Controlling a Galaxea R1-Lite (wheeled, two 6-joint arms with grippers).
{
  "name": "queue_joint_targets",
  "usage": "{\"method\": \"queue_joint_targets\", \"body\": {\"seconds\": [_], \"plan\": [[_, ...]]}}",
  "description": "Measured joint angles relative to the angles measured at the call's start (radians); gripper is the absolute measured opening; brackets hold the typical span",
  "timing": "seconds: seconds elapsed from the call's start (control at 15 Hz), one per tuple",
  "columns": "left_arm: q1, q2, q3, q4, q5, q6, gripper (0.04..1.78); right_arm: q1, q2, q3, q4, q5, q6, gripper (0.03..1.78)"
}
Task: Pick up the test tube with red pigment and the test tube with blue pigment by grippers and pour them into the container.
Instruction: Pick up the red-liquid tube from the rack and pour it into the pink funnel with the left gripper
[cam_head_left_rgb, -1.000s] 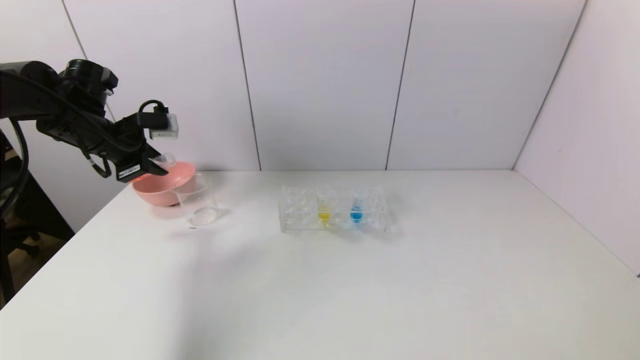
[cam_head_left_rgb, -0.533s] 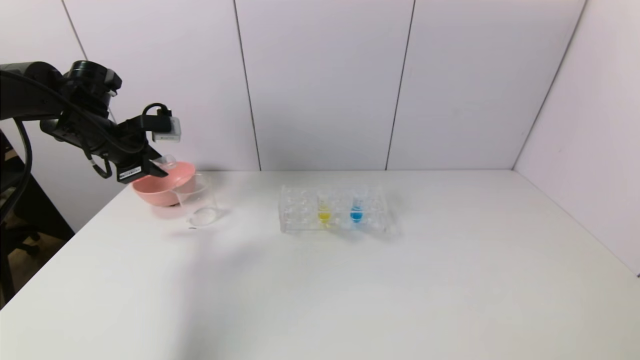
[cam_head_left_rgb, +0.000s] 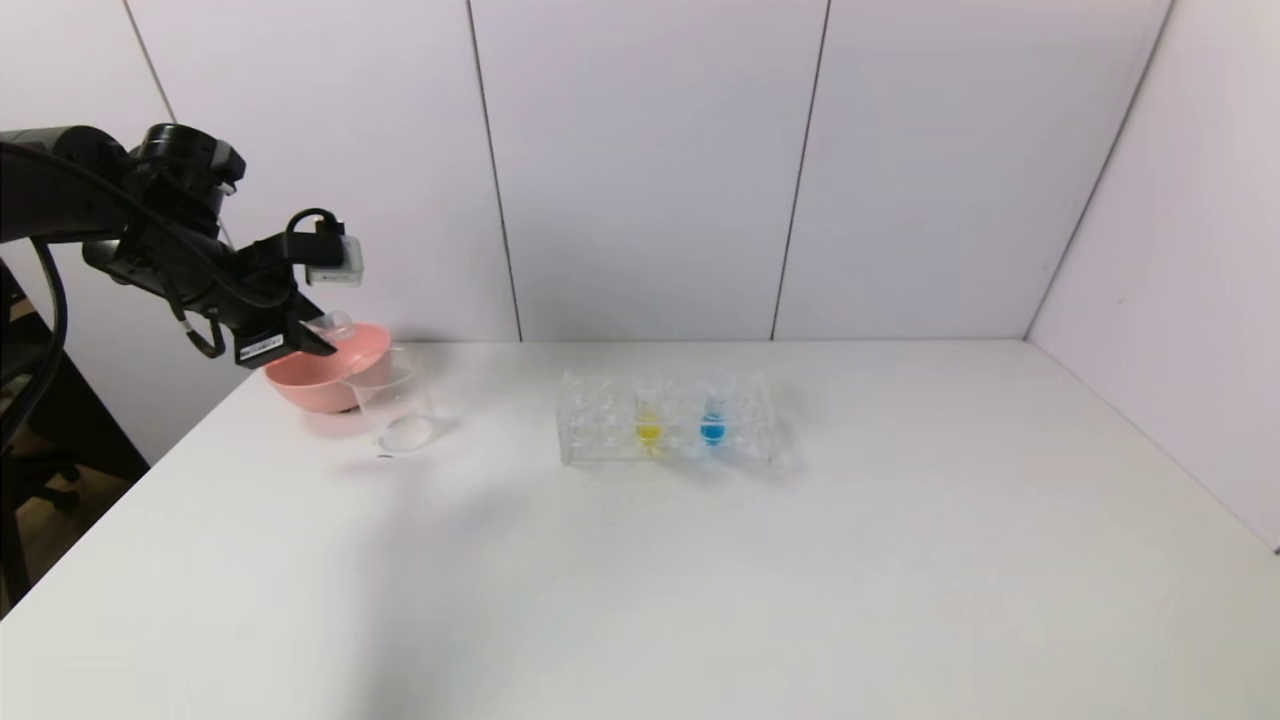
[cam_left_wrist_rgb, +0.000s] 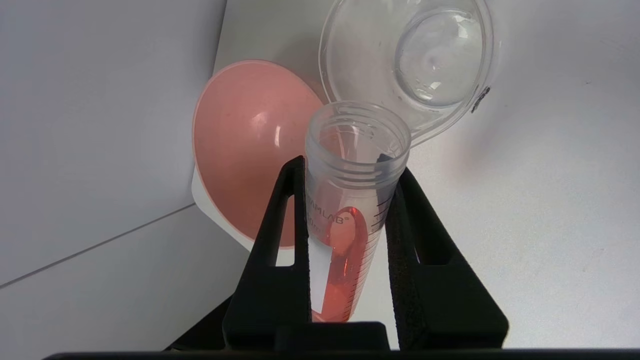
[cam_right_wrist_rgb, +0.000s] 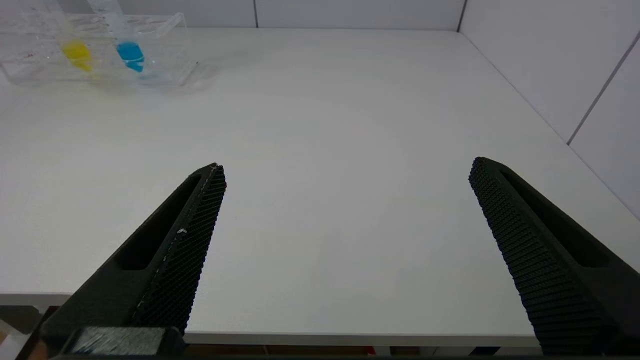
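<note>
At upper left, the left claw (cam_head_left_rgb: 318, 335) grips a tilted red-liquid tube (cam_left_wrist_rgb: 350, 210) above the clear beaker (cam_head_left_rgb: 395, 400); the right claw (cam_right_wrist_rgb: 345, 200) gapes released.

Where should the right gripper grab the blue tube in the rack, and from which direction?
Grip the blue tube on its bare upper stretch, just under the open mouth, probably coming down from above. It stands upright in the clear rack, whose walls surround the lower part, and the yellow tube stands close beside it. The right gripper is open, back near the table's front edge.
</note>
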Motion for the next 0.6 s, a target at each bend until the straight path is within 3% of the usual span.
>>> {"method": "queue_joint_targets", "body": {"seconds": [0.6], "plan": [[-0.006, 0.008, 0.000, -0.004, 0.054, 0.033, 0.45, 0.000, 0.000, 0.000, 0.000, 0.000, 0.000, 1.77]]}}
